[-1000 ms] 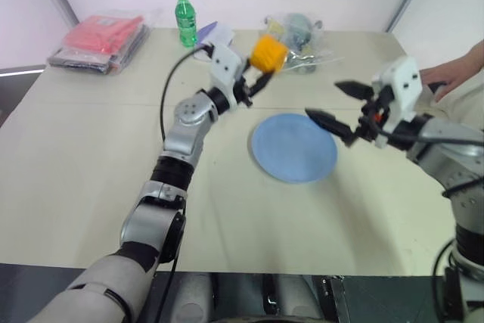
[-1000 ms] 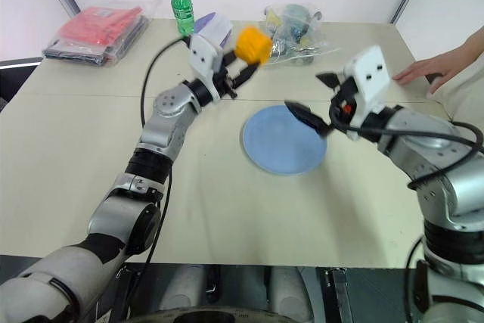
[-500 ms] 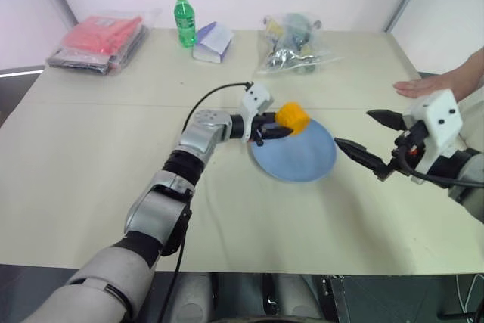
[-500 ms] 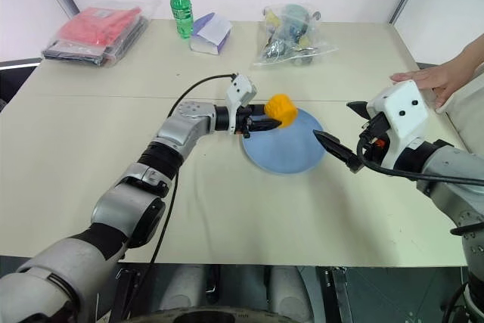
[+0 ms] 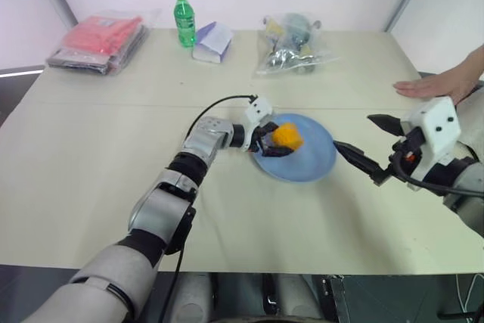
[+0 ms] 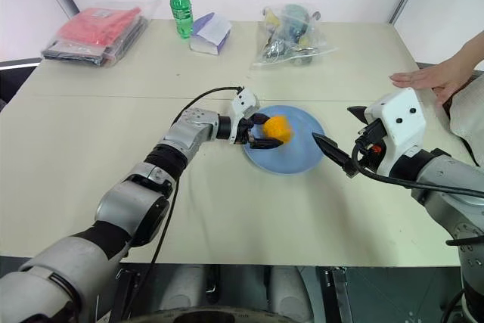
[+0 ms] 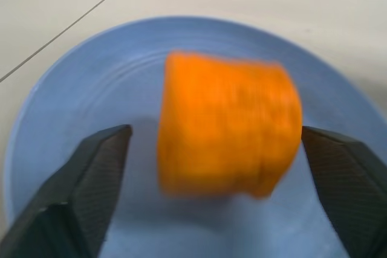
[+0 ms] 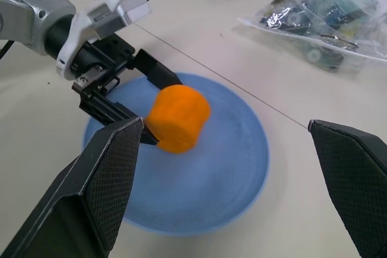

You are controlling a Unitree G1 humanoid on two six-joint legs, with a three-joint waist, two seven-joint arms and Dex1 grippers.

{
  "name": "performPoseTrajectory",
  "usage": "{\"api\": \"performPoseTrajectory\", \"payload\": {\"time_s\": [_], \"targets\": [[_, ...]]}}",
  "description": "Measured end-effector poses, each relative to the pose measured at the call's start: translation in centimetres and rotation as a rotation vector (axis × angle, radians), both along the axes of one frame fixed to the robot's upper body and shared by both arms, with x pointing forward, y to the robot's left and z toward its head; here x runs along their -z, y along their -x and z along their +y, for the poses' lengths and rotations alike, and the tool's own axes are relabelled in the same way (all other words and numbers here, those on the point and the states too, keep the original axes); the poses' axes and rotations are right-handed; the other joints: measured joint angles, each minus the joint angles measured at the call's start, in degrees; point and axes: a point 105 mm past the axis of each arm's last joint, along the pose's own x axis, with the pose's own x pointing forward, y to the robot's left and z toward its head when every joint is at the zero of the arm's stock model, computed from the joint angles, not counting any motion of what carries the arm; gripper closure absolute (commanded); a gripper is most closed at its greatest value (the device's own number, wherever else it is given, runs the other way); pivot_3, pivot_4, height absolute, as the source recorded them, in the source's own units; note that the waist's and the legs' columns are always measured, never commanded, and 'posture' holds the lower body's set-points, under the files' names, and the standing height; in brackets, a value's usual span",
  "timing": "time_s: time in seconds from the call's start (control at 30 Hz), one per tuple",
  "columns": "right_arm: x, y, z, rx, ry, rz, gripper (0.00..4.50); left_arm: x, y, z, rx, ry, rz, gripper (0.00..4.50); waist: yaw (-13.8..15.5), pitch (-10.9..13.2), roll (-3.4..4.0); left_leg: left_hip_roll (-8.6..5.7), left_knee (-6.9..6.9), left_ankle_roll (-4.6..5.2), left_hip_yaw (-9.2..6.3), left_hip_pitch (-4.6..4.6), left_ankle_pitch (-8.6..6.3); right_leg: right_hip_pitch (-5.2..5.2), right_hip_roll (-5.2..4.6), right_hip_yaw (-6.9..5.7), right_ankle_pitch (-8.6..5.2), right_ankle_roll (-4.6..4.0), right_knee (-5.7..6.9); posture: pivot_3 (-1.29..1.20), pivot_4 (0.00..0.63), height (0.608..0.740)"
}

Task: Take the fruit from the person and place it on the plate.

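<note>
Now we see the table (image 5: 91,156) bearing the blue plate (image 5: 314,166), and on the plate sits the orange fruit (image 5: 287,136). Our left gripper (image 5: 274,141) reaches over the plate's rim with its fingers spread apart on either side of the fruit, a gap showing on one side. Our right gripper (image 5: 361,147) hangs just beside the plate, fingers wide apart and empty. At the table's far right edge the person's hand (image 5: 427,87) lies flat.

- No text, label, brand, number or sign could be read on anything in these views.
</note>
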Motion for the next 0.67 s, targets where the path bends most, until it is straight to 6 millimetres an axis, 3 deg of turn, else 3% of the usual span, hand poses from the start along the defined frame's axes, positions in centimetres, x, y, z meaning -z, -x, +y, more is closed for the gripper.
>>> {"api": "performPoseTrajectory", "payload": {"time_s": [0.23, 0.37, 0.47, 0.6, 0.67], "targets": [[0.2, -0.2, 0.2, -0.029, 0.001, 0.015, 0.00, -4.6, 0.3, 1.9, -0.027, 0.145, -0.069, 0.03, -0.25, 0.00, 0.00, 0.03, -0.01, 0.00, -0.02, 0.02, 0.00, -0.01, 0.02, 0.01, 0.00, 0.00, 0.04, 0.00, 0.150, 0.731], [0.6, -0.3, -0.1, -0.043, 0.016, 0.038, 0.00, -6.7, 0.9, 6.7, -0.134, 0.105, -0.184, 0.03, -0.87, -0.01, 0.02, 0.07, -0.04, 0.00, -0.03, 0.07, 0.00, 0.00, 0.04, 0.04, 0.00, 0.00, 0.06, 0.00, 0.150, 0.731], [1.5, -0.5, -0.8, -0.038, 0.025, 0.080, 0.00, -6.4, 2.2, 11.7, -0.237, -0.002, -0.237, 0.03, -1.30, -0.03, 0.06, 0.08, -0.05, 0.00, -0.03, 0.09, 0.00, 0.01, 0.04, 0.04, -0.01, 0.00, 0.08, 0.00, 0.150, 0.731], [1.7, -0.7, -1.0, -0.057, 0.031, 0.087, 0.00, -5.4, 4.3, 14.8, -0.285, -0.107, -0.254, 0.03, -1.04, -0.03, 0.05, 0.04, -0.01, -0.01, 0.00, 0.09, 0.00, 0.08, -0.05, 0.01, -0.01, 0.00, 0.07, 0.00, 0.150, 0.731], [1.8, -0.8, -1.3, -0.056, 0.042, 0.089, 0.00, -5.9, 5.1, 16.0, -0.328, -0.101, -0.248, 0.03, -0.86, -0.01, 0.02, 0.04, 0.00, -0.01, -0.01, 0.08, 0.00, 0.09, -0.07, -0.01, -0.01, 0.00, 0.07, 0.00, 0.150, 0.731]]}}
